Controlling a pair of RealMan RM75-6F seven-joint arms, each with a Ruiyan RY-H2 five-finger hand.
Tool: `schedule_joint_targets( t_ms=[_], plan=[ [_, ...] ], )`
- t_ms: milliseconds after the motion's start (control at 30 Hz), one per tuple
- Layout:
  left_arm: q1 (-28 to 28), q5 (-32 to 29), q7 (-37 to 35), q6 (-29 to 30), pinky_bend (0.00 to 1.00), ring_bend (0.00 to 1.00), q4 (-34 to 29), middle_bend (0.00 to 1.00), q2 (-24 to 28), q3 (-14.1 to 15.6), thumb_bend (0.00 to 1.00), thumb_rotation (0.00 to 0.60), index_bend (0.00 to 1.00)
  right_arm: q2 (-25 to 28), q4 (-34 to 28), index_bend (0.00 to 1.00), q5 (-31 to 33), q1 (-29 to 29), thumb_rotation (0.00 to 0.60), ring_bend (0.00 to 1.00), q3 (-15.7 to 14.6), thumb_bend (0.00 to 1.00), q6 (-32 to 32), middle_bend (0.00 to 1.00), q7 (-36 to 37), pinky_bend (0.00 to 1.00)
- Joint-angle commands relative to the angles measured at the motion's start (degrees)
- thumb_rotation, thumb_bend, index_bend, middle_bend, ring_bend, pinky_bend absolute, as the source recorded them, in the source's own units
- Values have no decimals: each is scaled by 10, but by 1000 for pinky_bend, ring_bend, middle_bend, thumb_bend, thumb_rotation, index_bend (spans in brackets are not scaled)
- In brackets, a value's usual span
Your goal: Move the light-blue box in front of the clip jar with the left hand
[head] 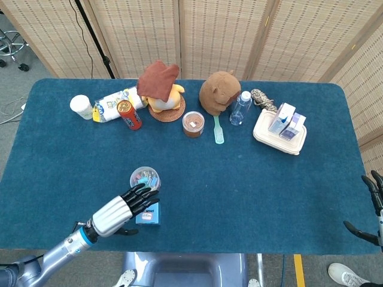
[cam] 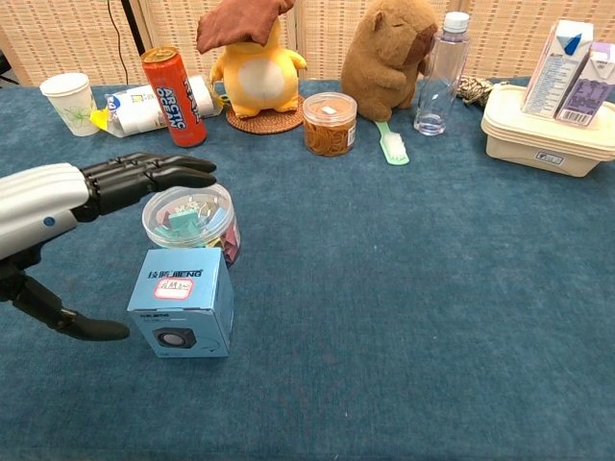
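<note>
The light-blue box [cam: 183, 303] [head: 148, 213] stands upright on the blue cloth, directly in front of the clear clip jar [cam: 190, 221] [head: 145, 179] and close against it. My left hand [cam: 67, 197] [head: 119, 209] hovers above and to the left of the box, fingers stretched out flat and apart, thumb low beside the box without touching it. It holds nothing. My right hand [head: 372, 209] shows only at the far right table edge, fingers spread, empty.
Along the far side stand a paper cup [cam: 67, 102], a red can [cam: 173, 84], a yellow plush [cam: 255, 62], a brown-lidded jar [cam: 330, 123], a brown plush [cam: 389, 53], a water bottle [cam: 439, 77] and a white tray [cam: 538, 134] with cartons.
</note>
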Motion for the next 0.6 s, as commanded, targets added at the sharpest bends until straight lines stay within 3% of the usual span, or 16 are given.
schedule_joint_targets(
  t_ms=[33, 200, 367, 433, 600],
  plan=[
    [12, -27, 59, -7, 0, 0, -75, 0, 60, -3, 75, 600, 0, 0, 0, 0, 0, 0, 600, 0, 0, 0, 1, 0, 1, 0],
    [43, -71, 114, 5, 0, 0, -129, 0, 112, -9, 74, 600, 0, 2, 0, 0, 0, -2, 600, 0, 1, 0, 3, 0, 6, 0],
    [126, -203, 255, 57, 0, 0, -174, 0, 114, -47, 68, 600, 0, 3, 1, 0, -1, -3, 600, 0, 2, 0, 8, 0, 11, 0],
    [149, -245, 243, 65, 0, 0, -193, 0, 124, -50, 65, 600, 0, 4, 1, 0, -5, -5, 600, 0, 1, 0, 12, 0, 14, 0],
    [169, -257, 218, 86, 0, 0, -190, 0, 142, -62, 63, 600, 0, 5, 4, 0, -8, -8, 600, 0, 0, 0, 19, 0, 22, 0]
  ],
)
